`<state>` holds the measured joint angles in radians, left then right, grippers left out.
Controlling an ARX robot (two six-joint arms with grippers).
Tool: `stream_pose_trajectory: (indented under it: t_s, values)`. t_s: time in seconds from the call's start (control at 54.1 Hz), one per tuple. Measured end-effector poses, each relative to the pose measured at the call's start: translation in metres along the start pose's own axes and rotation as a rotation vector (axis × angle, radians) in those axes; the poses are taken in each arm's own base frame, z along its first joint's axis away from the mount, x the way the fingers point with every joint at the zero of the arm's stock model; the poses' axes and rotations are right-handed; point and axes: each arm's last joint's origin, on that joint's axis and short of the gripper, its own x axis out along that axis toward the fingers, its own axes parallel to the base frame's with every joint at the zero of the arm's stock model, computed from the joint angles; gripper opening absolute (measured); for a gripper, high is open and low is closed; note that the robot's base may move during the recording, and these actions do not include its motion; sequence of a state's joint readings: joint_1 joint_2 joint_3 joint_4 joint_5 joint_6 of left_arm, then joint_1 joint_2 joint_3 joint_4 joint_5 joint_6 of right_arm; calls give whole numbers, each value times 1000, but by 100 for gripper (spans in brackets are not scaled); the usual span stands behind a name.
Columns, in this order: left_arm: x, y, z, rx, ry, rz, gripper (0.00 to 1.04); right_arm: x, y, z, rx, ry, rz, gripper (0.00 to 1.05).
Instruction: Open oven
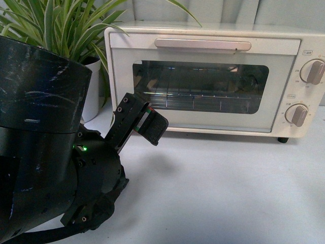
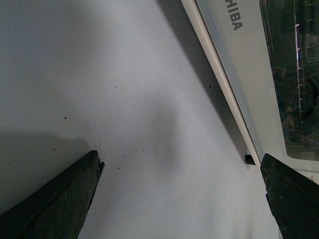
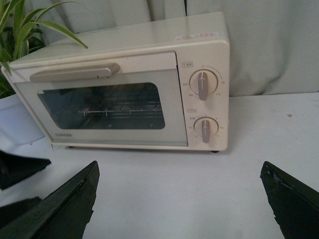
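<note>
While the door is shut, the oven (image 1: 203,81) sits at the desk's (image 1: 228,188) rear; cream, glass-fronted; handle (image 1: 203,44) runs level across the door top; left claw (image 1: 141,123) released, nearer, low by the door's lower-left corner, handle above it; right claw (image 3: 179,199) released, farther back.

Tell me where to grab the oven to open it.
Grip the bar handle across the top of the oven door, from the front, one finger above, one below. It runs level and stands proud of the closed door, likely bottom-hinged.
</note>
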<state>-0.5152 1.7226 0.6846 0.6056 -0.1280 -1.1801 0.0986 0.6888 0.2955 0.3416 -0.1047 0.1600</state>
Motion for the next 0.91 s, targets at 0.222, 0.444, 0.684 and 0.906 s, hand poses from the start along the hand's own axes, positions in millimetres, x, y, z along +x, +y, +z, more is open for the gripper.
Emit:
stream_pose_trajectory:
  t_s: [0.222,0.444,0.684,0.906]
  values:
    - [0,0,1,-5,1,-1,98,54,14,37,26,43,-46,95]
    - [0,1,4,-13,3,-4,98,105,34,55,68,144,-55,95]
    - [-1,2,8,-18,-9,-1,98,138,44,61,114,207,-83,95]
    - [-1,3,9,-19,-10,2,98,155,54,64,149,243,-92,95]
